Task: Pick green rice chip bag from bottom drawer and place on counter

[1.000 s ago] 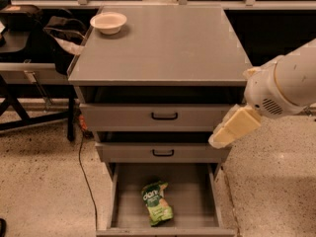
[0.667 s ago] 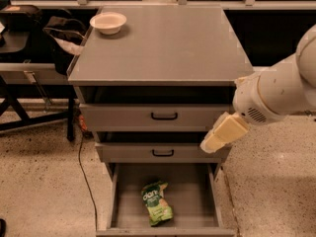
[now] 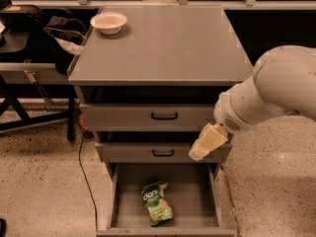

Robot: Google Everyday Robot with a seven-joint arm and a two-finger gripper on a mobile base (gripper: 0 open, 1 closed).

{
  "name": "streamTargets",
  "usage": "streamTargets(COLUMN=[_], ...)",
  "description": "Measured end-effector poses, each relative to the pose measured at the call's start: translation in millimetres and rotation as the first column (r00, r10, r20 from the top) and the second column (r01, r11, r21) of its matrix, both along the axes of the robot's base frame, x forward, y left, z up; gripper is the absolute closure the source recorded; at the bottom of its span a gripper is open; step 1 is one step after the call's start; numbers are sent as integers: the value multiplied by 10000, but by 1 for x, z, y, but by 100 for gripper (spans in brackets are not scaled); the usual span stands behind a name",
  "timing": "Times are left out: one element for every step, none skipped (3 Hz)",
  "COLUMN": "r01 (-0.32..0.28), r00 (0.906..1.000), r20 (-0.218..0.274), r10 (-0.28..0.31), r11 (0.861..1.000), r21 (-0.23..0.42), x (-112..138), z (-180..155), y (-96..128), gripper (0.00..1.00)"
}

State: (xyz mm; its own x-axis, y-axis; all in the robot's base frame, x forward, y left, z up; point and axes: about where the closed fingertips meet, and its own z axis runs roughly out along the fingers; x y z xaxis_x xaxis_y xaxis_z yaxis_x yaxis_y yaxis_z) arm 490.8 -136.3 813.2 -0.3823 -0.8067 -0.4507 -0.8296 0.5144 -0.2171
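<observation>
The green rice chip bag [image 3: 157,202] lies flat on the floor of the open bottom drawer [image 3: 195,209], near its middle and front. The gripper [image 3: 205,144] hangs from the white arm at the right, its cream fingers pointing down-left in front of the middle drawer's right end. It is above and to the right of the bag, not touching it. The counter [image 3: 163,43] is the grey cabinet top above the drawers.
A white bowl [image 3: 108,21] sits at the counter's back left corner. The two upper drawers [image 3: 148,115] with black handles are pushed in. A dark table and a bag [image 3: 59,31] stand to the left, with a black cable [image 3: 84,167] on the speckled floor.
The arm and gripper have moved left and down, from beside the cabinet's right edge to in front of the middle drawer, closer to the open bottom drawer.
</observation>
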Motion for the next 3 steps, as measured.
streamTargets(r01=[-148, -325, -475], r00=[9991, 9956, 9902], r20=[-402, -897, -1345], r10=[140, 285, 383], r11=[9997, 9985, 9967], r21=[-217, -434, -657], x=[8, 14, 15], z=[-28, -55, -79], y=[7, 13, 16], gripper=[0, 0, 0])
